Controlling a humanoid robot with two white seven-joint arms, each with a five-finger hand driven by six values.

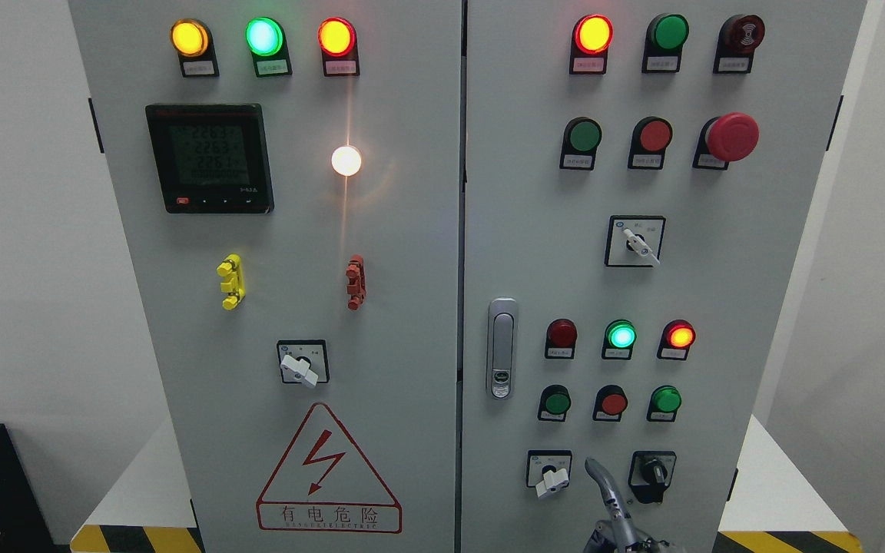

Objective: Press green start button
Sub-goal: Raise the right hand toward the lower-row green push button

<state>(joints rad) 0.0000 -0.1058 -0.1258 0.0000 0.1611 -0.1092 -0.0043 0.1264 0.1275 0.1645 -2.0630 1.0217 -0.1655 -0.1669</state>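
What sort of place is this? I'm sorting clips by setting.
Probably an industrial or electrical training room: a grey control cabinet with indicator lamps and push buttons, a digital power meter, and a high-voltage warning sign.

Meter upper left door; handle left of button rows, right door.

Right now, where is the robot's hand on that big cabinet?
In the head view, a hand pokes up at the bottom of the right door, one finger raised between the white switch and the black switch.
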